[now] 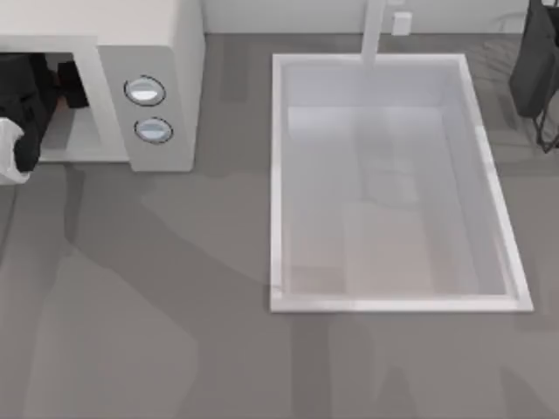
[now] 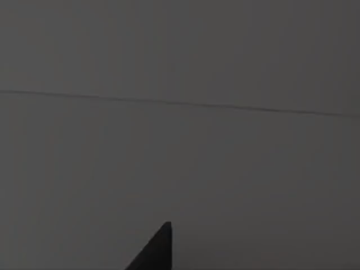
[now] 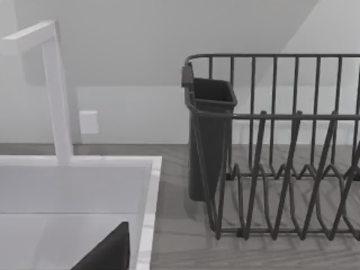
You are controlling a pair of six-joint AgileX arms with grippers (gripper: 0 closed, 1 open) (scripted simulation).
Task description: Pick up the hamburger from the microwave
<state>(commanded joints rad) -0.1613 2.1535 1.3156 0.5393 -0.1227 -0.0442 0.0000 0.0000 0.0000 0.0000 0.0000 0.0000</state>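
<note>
Left claw [image 1: 65,92] inside the microwave [image 1: 170,52] cavity.

A flat grey surface [image 1: 175,305] with a faint wood-like grain carries everything here. At its back left corner stands the microwave [image 1: 175,52], a boxy white appliance with two round silver-blue knobs on its side panel. To the right of it, well apart, a large white rectangular sink basin [image 1: 278,175] is set into the surface. A dark wire dish rack [image 3: 281,169] with a dark cutlery cup stands on the surface just beside the basin, at the back right.
</note>
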